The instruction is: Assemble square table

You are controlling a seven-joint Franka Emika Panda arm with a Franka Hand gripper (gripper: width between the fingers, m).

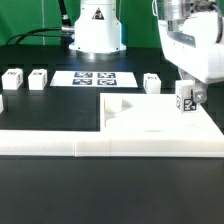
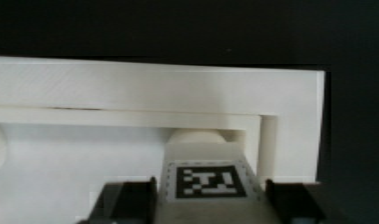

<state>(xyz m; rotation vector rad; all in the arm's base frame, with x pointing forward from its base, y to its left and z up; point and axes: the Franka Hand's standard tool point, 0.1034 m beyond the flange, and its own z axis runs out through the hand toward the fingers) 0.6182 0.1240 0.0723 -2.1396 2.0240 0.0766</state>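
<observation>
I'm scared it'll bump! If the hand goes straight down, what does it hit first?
Probably the tabletop; the leg in the hand would touch it first, though depth is unclear.

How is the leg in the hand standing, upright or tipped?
Upright: the leg stands vertical in the hand, above the tabletop panel's corner, tag facing outward.

Counter (image 1: 110,195) front edge: a bare strip ahead of the L-shaped rail (image 1: 40,143) gives free passage. The rail walls the panel (image 1: 140,120) along its front and wraps one corner. Behind the rail, at the exterior view's left, is an open black patch. Back edge is crowded: three loose legs (image 1: 11,77) (image 1: 38,78) (image 1: 152,82), marker board (image 1: 95,77), robot base (image 1: 97,35). Gripper (image 1: 187,93), clamped on the fourth leg (image 1: 186,104), occupies the panel's side at the exterior view's right.
</observation>
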